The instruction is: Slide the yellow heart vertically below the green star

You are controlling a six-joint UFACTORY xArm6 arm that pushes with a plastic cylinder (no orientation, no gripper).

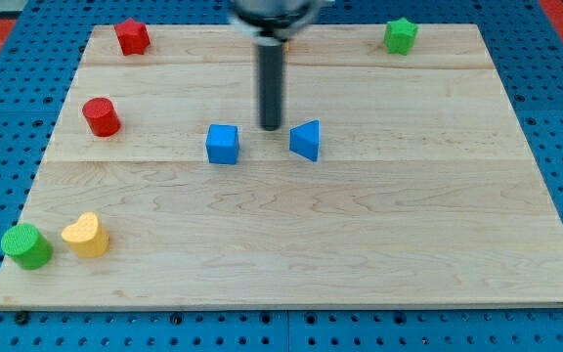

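Note:
The yellow heart point(86, 235) lies near the board's bottom left corner, just right of a green cylinder point(26, 245). The green star point(400, 35) sits at the view's top right, near the board's top edge. My tip point(272, 128) rests on the board near the middle, between a blue cube point(222, 144) on its left and a blue triangular block point(306, 140) on its right. The tip is far from both the heart and the star.
A red cylinder point(101, 116) stands at the left side and a red star-like block point(132, 37) at the top left. The wooden board point(360, 235) lies on a blue pegboard surface. A small orange patch shows behind the rod near the top.

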